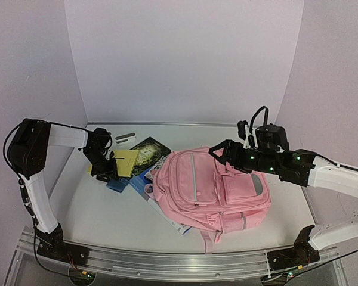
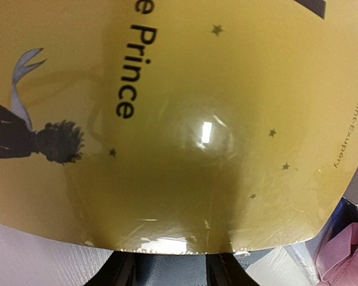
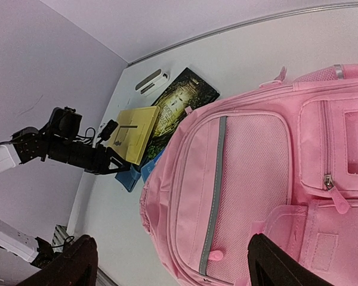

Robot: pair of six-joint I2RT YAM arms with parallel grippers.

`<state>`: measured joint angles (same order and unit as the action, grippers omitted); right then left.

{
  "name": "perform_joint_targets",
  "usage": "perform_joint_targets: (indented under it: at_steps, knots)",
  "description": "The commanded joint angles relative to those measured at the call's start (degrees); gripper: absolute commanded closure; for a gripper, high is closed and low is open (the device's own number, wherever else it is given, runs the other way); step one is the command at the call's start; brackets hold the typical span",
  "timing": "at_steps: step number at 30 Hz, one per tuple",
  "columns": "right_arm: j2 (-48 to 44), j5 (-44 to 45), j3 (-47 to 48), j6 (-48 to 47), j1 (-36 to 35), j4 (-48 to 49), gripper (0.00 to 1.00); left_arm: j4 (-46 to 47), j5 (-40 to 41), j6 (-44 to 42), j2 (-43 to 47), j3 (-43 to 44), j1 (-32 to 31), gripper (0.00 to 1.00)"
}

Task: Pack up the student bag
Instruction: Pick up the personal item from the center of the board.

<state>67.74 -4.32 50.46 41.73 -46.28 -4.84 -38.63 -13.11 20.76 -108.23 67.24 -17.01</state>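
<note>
The pink student bag (image 1: pixel 212 190) lies flat in the middle of the table, front pockets up; it fills the right part of the right wrist view (image 3: pixel 256 179). A yellow book (image 1: pixel 125 161) lies left of it and fills the left wrist view (image 2: pixel 185 131). My left gripper (image 1: pixel 109 171) is at the yellow book's near edge. Its two fingers (image 2: pixel 116 274) stand apart and their tips are hidden under the book's edge. My right gripper (image 1: pixel 219 152) hovers over the bag's top end, fingers (image 3: pixel 77 265) wide apart and empty.
A dark green book (image 1: pixel 148 152) lies beside the yellow one, and a blue book (image 1: pixel 116 183) lies under it. A white-and-blue book (image 1: pixel 167 217) sticks out from under the bag. A small white-and-grey object (image 1: pixel 125 137) lies near the back wall.
</note>
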Motion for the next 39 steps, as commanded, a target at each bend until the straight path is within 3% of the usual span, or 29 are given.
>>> perform_joint_targets:
  at_steps: [1, 10, 18, 27, 33, 39]
  knots:
    - [-1.34, 0.98, -0.67, -1.52, -0.14, 0.65, 0.13, 3.79, -0.31, 1.2, -1.82, -5.7, -1.17, 0.67]
    - [-0.81, 0.99, -0.91, -2.12, -0.19, 0.79, 0.13, 7.24, -8.3, 3.87, 8.75, -16.69, -4.16, 0.99]
    - [1.63, -2.88, -0.46, -2.08, -0.2, 3.53, 0.13, 10.16, -12.92, 9.6, 26.59, -25.8, -4.24, 1.0]
    - [2.22, -13.45, -1.06, -0.47, -0.44, 15.47, 0.09, 9.87, -20.5, 11.32, 42.37, -23.57, -4.21, 1.0]
    - [3.69, -15.53, -1.97, 1.99, -1.01, 20.62, 0.06, 13.4, -28.02, 12.44, 46.14, -18.35, -4.23, 1.0]
    - [6.44, -14.92, -1.83, 3.71, -1.62, 22.52, 0.07, 18.52, -34.21, 13.48, 42.12, -13.04, -5.05, 1.0]
